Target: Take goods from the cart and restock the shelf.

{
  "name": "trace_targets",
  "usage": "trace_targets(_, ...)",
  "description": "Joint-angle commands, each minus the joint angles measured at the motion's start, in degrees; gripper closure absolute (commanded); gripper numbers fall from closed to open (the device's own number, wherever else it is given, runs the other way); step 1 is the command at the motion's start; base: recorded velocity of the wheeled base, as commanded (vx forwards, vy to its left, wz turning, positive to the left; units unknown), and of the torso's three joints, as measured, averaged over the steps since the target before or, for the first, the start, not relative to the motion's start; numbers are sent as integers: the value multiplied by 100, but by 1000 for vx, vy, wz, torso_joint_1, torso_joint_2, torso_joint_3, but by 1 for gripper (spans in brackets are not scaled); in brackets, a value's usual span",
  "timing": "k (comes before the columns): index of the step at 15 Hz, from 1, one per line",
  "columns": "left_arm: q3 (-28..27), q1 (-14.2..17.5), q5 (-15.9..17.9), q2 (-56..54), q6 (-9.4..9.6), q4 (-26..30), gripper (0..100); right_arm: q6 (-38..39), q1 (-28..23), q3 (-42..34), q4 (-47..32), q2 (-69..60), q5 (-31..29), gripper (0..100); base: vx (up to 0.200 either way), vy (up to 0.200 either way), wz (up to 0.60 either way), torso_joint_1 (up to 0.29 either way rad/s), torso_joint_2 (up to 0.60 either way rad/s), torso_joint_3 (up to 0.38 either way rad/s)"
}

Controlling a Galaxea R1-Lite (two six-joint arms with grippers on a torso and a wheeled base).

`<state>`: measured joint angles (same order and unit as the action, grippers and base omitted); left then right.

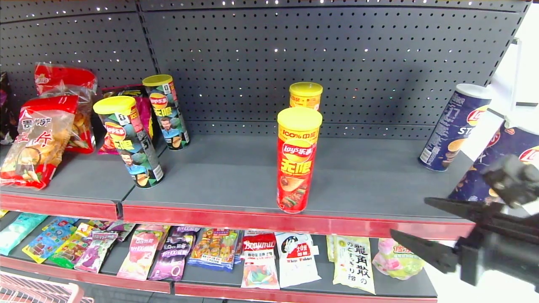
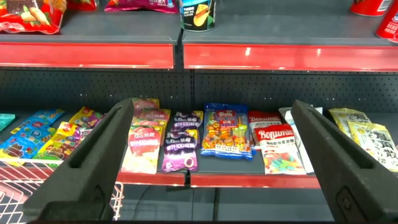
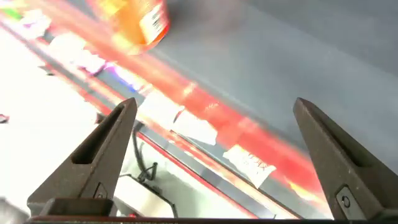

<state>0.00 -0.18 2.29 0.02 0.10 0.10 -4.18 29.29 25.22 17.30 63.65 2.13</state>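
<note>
**Both grippers open and empty at the snack shelf**

In the head view the shelf has a tall red can upright near its front edge, at the centre of the clock. A second can with a yellow lid stands at its 12 o'clock, against the pegboard back. At 9 to 10 o'clock are two dark cans with yellow lids, one nearer the front and one farther back, with red snack bags beyond them at 9 o'clock. A blue can stands at 3 o'clock. Another blue can is nearer the front edge and partly hidden by the right arm.

The right gripper is at 4 o'clock, level with the shelf's red front edge, its jaws spread wide with nothing between them. The left gripper is also wide open and holds nothing. It faces the lower shelf, where flat candy packets lie in a row.

A corner of the wire cart shows at 7 o'clock.
</note>
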Motion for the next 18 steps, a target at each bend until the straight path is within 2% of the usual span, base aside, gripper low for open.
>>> trace_targets(1, 0, 1, -1, -2, -1, -1, 0, -478, -1919, -1687, -130, -3350, 1527, 0, 0, 0, 0, 0, 0, 0)
trace_targets(2, 0, 1, -1, -2, -1, -1, 0, -443, -2428, -1819, -420, -3965, 1501, 0, 0, 0, 0, 0, 0, 0)
trace_targets(3, 0, 1, -1, -2, -1, -1, 0, -329, -2683, -1916, -596, -4484, 1483, 0, 0, 0, 0, 0, 0, 0)
trace_targets(6, 0, 1, -1, -2, -1, -1, 0, 163, -3035, -2522, -789, -5873, 1000, 0, 0, 0, 0, 0, 0, 0)
trace_targets(7, 0, 1, -1, -2, -1, -1, 0, 128, -3000, -2522, -1369, -6224, 938, 0, 0, 0, 0, 0, 0, 0)
trace_targets(8, 0, 1, -1, -2, -1, -1, 0, 207, -2921, -2469, -1589, -6356, 929, 0, 0, 0, 0, 0, 0, 0)
trace_targets(10, 0, 1, -1, -2, -1, -1, 0, 453, -2921, -2478, -1536, -6356, 912, 0, 0, 0, 0, 0, 0, 0)
trace_targets(12, 0, 1, -1, -2, -1, -1, 0, 611, -2921, -2513, -1431, -6356, 446, 0, 0, 0, 0, 0, 0, 0)
trace_targets(15, 0, 1, -1, -2, -1, -1, 0, 629, -2921, -2513, -1413, -6356, 402, 0, 0, 0, 0, 0, 0, 0)
trace_targets(18, 0, 1, -1, -2, -1, -1, 0, 585, -2921, -2505, -1791, -6347, -363, 0, 0, 0, 0, 0, 0, 0)
